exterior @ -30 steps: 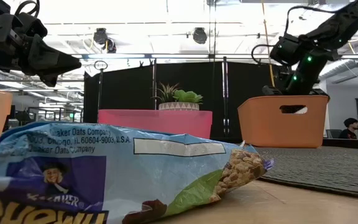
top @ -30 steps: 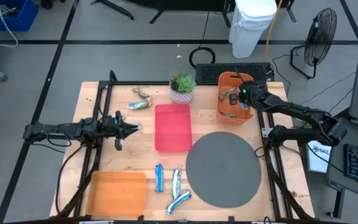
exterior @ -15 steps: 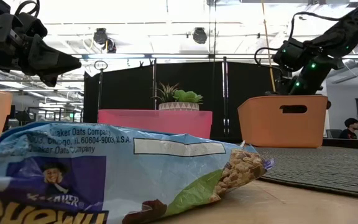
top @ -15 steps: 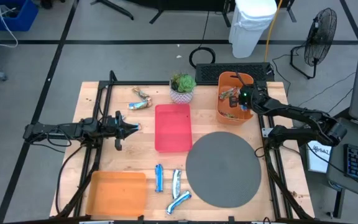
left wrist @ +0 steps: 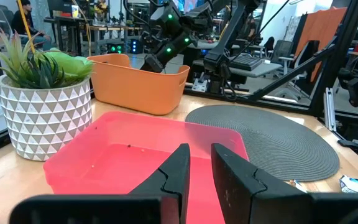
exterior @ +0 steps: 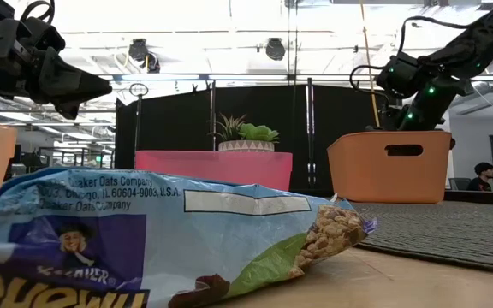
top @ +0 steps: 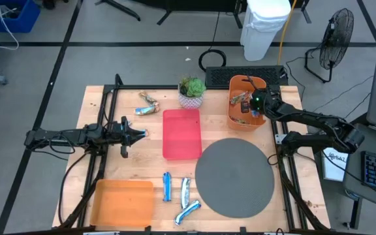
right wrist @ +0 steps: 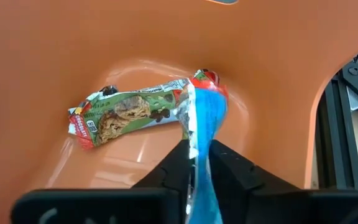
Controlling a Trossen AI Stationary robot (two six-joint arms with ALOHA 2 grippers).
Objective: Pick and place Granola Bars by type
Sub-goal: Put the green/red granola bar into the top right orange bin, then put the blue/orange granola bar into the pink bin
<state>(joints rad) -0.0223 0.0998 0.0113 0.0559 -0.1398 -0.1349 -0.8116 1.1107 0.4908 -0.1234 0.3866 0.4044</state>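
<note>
My right gripper [right wrist: 197,149] is over the orange bin [top: 240,121] at the table's far right and is slightly open around a blue-wrapped granola bar [right wrist: 205,115]. A green-and-brown bar with red ends [right wrist: 126,115] lies on the bin floor. Three blue bars [top: 178,196] lie flat near the table's near edge; one of them [exterior: 144,248] fills the foreground of the low view. Two tan bars [top: 149,106] lie at the far left. My left gripper [top: 142,134] is slightly open and hovers left of the red tray [top: 181,134], pointing at it. My right gripper has the blue bar between its two fingers, by the part nearest the wrist [right wrist: 199,140]. It comes from above, pointing down into the bin, with the fingers along the bar. The bar's free end [right wrist: 209,93] reaches to the other bar's end; whether it touches there, I cannot tell.
A grey round mat [top: 234,176] covers the near right. An orange tray [top: 123,202] sits at the near left. A potted plant [top: 191,91] stands at the far edge, between the tan bars and the bin. Bare wood lies around the left gripper.
My right gripper has shifted slightly at the orange bin, sinking a little over its rim, and has held still for the last half second. It has opened slightly.
</note>
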